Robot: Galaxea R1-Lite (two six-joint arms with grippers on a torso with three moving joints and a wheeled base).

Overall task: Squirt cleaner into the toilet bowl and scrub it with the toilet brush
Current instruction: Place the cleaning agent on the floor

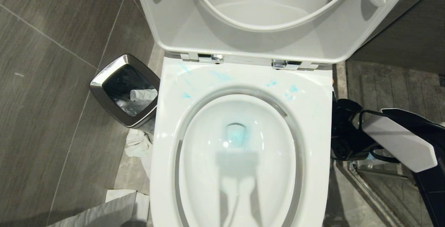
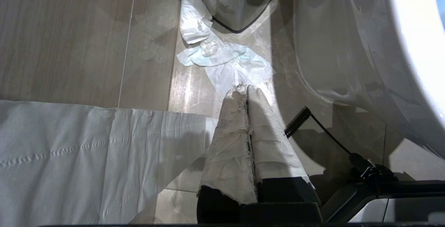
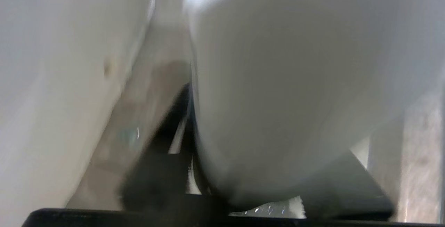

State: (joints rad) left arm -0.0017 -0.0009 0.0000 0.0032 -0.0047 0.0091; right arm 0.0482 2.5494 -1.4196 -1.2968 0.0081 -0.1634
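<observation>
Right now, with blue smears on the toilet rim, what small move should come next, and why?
Probably move the right arm, low beside the toilet bowl, toward the toilet brush, which no view shows. Turquoise cleaner streaks mark the rim and the water is tinted, so squirting looks done and scrubbing not yet begun. The left gripper hangs shut over floor tissue.

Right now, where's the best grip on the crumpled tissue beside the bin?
Pinch the crumpled tissue at its raised, bunched middle, straight down from above: it lies low on the floor between the bin and the toilet bowl, leaving the sides crowded.
</observation>
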